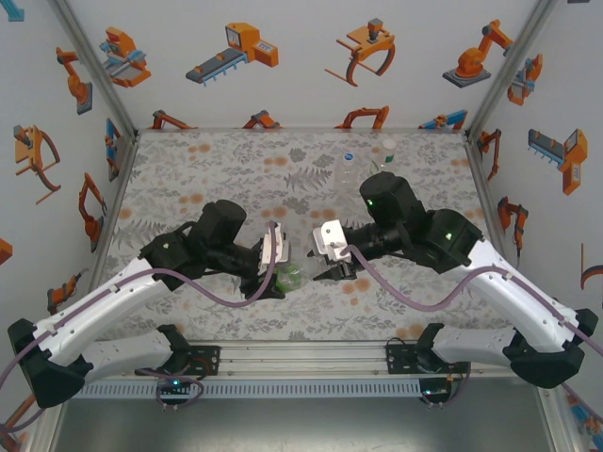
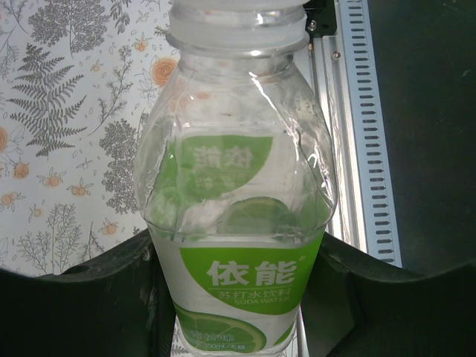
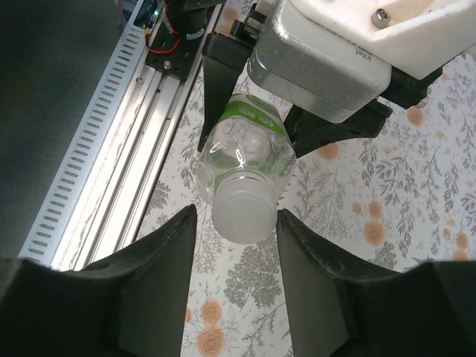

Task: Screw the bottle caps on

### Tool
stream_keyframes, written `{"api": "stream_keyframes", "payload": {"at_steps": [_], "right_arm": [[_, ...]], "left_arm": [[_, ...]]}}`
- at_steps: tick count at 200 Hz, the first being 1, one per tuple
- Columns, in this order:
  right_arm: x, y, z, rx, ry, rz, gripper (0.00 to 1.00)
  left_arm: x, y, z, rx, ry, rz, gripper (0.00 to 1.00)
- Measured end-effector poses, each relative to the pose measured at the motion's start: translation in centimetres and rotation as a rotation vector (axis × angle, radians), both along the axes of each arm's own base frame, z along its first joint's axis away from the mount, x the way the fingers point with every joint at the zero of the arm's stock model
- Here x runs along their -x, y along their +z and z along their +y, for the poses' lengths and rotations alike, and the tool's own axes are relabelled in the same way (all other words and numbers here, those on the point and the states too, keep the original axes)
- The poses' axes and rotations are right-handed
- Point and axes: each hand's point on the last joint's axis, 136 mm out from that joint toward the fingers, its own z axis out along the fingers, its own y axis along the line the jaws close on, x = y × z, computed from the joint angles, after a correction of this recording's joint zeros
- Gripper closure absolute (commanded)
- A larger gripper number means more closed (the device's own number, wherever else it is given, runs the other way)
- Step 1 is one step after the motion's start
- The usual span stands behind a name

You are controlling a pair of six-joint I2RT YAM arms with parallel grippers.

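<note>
Was at the tightening step, by the look of it, on the green-labelled bottle. Held that bottle in the left gripper, jaws clamped on its lower body at the label, above the worktop near its front edge and between the two arms, neck pointed toward the right arm. Had a white cap sitting on the neck; could not tell how far it was threaded. Had the right gripper placed around that cap, jaws narrow and flanking it, with a thin gap showing on one side, so not judged a firm grip. Called next for closing squarely on the cap's rim, then turning the wrist about the bottle's axis with the left hold steady. Risked a slip on smooth plastic, or a cross-threaded cap if off line. Saw two more bottles standing at the far side of the worktop, their caps too small to judge.
</note>
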Motion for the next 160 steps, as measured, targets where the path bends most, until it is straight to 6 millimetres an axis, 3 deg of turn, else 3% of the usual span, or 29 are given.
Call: {"api": "stream_keyframes", "payload": {"at_steps": [30,86,121,160], "right_arm": [[-0.2,0.1,0.1,-0.006,-0.004,-0.010,0.63],[-0.8,0.0,0.4,0.000,-0.069,0.051,0.87],[-1.9,-0.5,0.6,-0.004,-0.262,0.290,1.00],[-4.2,-1.4,0.4,0.004,-0.613,0.709,1.00]], "left_arm": [[0.0,0.0,0.0,0.001,-0.001,0.000,1.00],[0.0,-0.1,0.0,-0.003,0.001,0.001,1.00],[0.0,-0.5,0.3,-0.026,0.010,0.010,1.00],[-0.1,-0.9,0.5,-0.043,0.025,0.014,1.00]]}}
